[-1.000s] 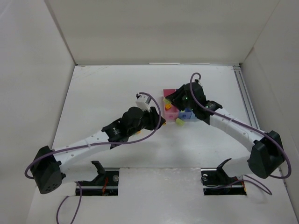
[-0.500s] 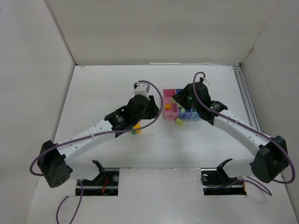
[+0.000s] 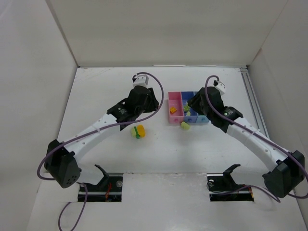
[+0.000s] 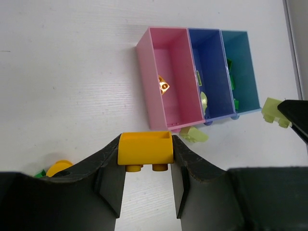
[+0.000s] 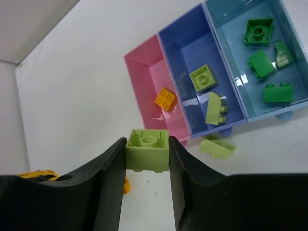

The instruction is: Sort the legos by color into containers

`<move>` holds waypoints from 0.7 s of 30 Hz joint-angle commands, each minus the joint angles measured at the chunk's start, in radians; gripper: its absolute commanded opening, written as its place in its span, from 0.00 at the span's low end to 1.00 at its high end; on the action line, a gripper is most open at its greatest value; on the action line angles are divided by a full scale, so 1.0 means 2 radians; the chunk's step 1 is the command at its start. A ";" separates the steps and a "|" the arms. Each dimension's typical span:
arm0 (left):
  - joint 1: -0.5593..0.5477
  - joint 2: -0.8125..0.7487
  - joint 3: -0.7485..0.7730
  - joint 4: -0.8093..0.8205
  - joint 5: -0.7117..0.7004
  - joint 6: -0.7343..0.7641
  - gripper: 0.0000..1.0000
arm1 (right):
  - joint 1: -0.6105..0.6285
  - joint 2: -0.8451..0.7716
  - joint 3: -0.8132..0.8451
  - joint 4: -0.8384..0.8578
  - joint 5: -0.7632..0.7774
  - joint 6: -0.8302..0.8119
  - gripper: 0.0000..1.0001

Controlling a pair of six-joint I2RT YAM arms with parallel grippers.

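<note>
a flat white matte counter spans the scene, boxed in by plain white panel walls: a back wall, a left wall and a right wall. a silvery metal rail runs along the counter's right edge, just beside the right wall. a thin pale strip lies where the counter meets the back wall. at the near edge sit a left dark rectangular cut-out and a right one, each with a black hooked bracket at it
</note>
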 commanded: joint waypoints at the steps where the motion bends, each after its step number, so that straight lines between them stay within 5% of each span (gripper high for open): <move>1: 0.003 0.004 0.032 0.005 0.007 0.010 0.18 | -0.007 0.003 0.005 -0.023 0.027 -0.024 0.16; 21: 0.037 0.101 0.121 0.005 0.046 0.028 0.18 | -0.067 0.054 0.056 -0.047 0.057 -0.083 0.17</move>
